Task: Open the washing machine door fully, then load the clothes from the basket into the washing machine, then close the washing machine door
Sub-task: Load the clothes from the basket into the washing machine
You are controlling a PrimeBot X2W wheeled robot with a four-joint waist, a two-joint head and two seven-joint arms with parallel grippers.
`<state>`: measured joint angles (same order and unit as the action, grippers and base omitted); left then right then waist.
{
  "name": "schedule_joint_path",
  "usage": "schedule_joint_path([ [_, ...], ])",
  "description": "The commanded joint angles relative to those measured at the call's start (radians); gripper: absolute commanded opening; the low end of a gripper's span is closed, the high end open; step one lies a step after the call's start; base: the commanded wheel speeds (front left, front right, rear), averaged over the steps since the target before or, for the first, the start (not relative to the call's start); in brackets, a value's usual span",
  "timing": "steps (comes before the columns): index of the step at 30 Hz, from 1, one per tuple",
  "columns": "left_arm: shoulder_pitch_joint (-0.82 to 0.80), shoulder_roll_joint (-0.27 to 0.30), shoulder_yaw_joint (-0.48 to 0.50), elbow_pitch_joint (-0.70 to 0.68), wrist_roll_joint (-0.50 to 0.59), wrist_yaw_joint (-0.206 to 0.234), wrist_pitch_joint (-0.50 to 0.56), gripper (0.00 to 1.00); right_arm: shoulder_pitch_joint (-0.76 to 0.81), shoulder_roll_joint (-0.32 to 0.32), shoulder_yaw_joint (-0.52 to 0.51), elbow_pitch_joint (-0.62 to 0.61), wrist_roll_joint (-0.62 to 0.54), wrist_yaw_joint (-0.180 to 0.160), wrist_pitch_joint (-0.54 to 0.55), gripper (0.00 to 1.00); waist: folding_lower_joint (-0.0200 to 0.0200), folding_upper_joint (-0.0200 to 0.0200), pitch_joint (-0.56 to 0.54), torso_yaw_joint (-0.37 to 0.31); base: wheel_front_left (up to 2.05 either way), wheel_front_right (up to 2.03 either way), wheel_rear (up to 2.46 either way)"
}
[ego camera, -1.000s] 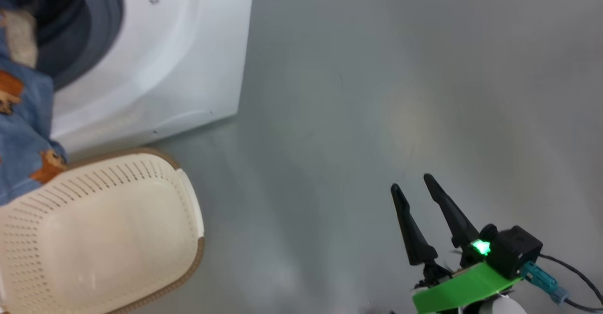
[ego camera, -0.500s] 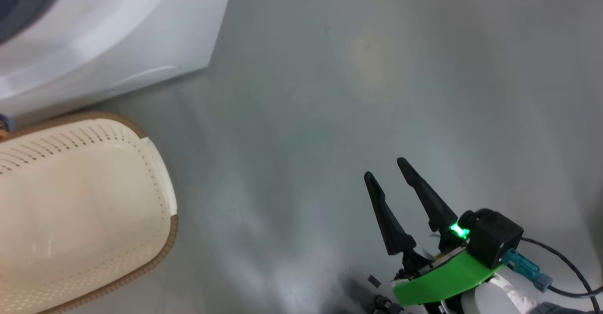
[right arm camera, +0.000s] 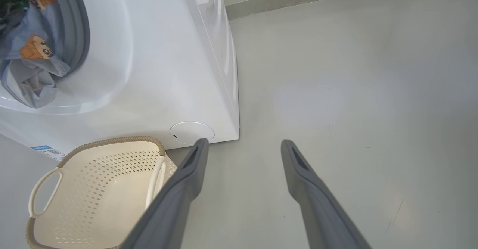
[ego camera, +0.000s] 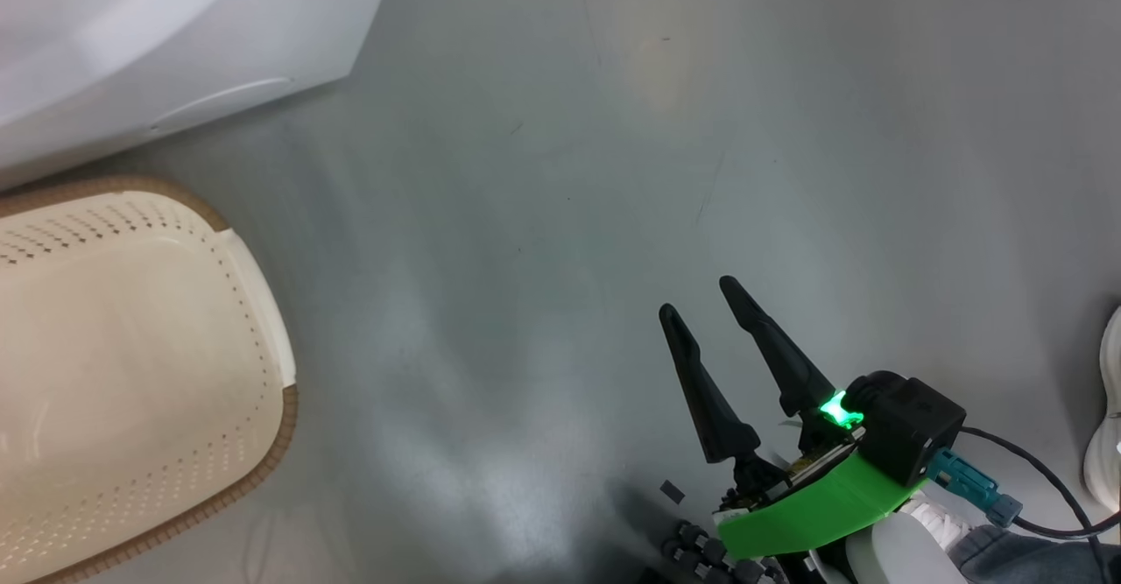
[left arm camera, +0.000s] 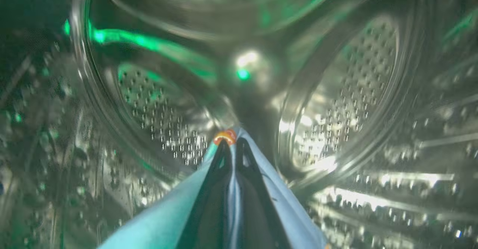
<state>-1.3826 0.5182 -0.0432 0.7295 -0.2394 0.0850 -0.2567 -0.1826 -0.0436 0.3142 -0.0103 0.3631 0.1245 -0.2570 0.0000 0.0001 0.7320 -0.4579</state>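
Deep inside the drum [left arm camera: 354, 73], the left hand [left arm camera: 232, 143] is clamped on the clothes [left arm camera: 164, 226]; let them go here and draw the hand out (a fold trails over the grey ring [right arm camera: 84, 36]). Right hand [ego camera: 697, 297] hangs, jaws apart, above the floor [ego camera: 560, 172]; the basket [ego camera: 287, 409] looks empty.

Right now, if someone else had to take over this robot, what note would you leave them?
Left gripper: jaws shut on the clothes, deep inside the steel drum.
Right gripper: jaws open, holding nothing, above the floor.
The basket sits on the floor in front of the washing machine and looks empty.
Done: the door must be open, and the clothes are out of the basket. Some fabric hangs over the grey ring at the mouth.
Left: let go, withdraw the left gripper, probably push the hanging fabric in, close the door.
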Motion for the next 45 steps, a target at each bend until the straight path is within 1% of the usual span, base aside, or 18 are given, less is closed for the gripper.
schedule_joint_path([
  [1,0.003,0.031,-0.001,0.038,0.018,0.006,-0.004,0.00,0.009,-0.007,0.021,-0.019,0.006,0.006,-0.005,1.00,0.0000,-0.0001,0.000,-0.002,0.00,0.00,0.00],
  [4,-0.005,0.030,-0.015,0.113,0.024,0.007,0.003,0.00,0.010,-0.007,0.022,-0.014,0.008,0.006,-0.005,1.00,0.0000,-0.0001,-0.007,-0.002,0.00,0.00,0.00],
  [5,-0.012,0.029,-0.019,0.133,0.025,0.004,0.004,0.09,0.010,-0.007,0.022,-0.013,0.008,0.006,-0.005,1.00,0.0000,-0.0001,-0.009,-0.001,0.00,0.00,0.00],
  [8,-0.028,0.024,-0.030,0.191,0.030,0.012,0.012,0.45,0.010,-0.007,0.019,-0.010,0.009,0.006,-0.005,1.00,0.0000,-0.0001,-0.018,0.006,0.00,0.00,0.00],
  [9,-0.033,0.023,-0.038,0.207,0.037,0.015,0.016,0.71,0.009,-0.007,0.019,-0.009,0.009,0.006,-0.005,1.00,0.0000,-0.0001,-0.021,0.008,0.00,0.00,0.00],
  [10,-0.033,0.023,-0.038,0.207,0.037,0.015,0.016,0.71,0.009,-0.007,0.019,-0.009,0.009,0.006,-0.005,1.00,0.0000,-0.0001,-0.021,0.008,0.00,0.00,0.00],
  [11,-0.036,0.019,-0.042,0.225,0.038,0.018,0.022,1.00,0.008,-0.007,0.018,-0.008,0.009,0.006,-0.005,1.00,0.0000,-0.0001,-0.025,0.012,0.00,0.00,0.00],
  [16,-0.050,-0.005,-0.058,0.292,0.038,0.029,0.033,1.00,0.005,-0.007,0.011,-0.003,0.003,0.006,-0.005,1.00,0.0000,-0.0001,-0.049,0.032,0.00,0.00,0.00],
  [20,-0.041,-0.041,-0.067,0.320,0.032,0.036,0.026,1.00,0.001,-0.007,-0.001,0.001,-0.006,0.006,-0.005,1.00,0.0000,-0.0001,-0.071,0.059,0.00,0.00,0.00],
  [29,0.036,-0.115,-0.100,0.314,0.038,0.051,0.000,1.00,-0.016,-0.007,-0.020,0.015,-0.020,0.006,-0.005,1.00,0.0000,-0.0001,-0.133,0.127,0.00,0.00,0.00],
  [33,0.084,-0.163,-0.095,0.282,0.022,0.064,-0.004,1.00,-0.015,-0.007,-0.031,0.022,-0.027,0.006,-0.005,1.00,0.0000,-0.0001,-0.159,0.164,0.00,0.00,0.00],
  [36,0.129,-0.194,-0.092,0.227,0.015,0.070,-0.005,1.00,-0.011,-0.007,-0.044,0.024,-0.036,0.006,-0.005,1.00,0.0000,-0.0001,-0.174,0.192,0.00,0.00,0.00],
  [39,0.194,-0.224,-0.092,0.161,0.007,0.062,-0.005,1.00,-0.010,-0.007,-0.058,0.027,-0.049,0.006,-0.005,1.00,0.0000,-0.0001,-0.189,0.221,0.00,0.00,0.00],
  [45,0.381,-0.284,-0.084,0.031,-0.028,0.035,-0.005,1.00,-0.002,-0.007,-0.093,0.030,-0.077,0.006,-0.005,1.00,0.0000,-0.0001,-0.231,0.274,0.00,0.00,0.00],
])
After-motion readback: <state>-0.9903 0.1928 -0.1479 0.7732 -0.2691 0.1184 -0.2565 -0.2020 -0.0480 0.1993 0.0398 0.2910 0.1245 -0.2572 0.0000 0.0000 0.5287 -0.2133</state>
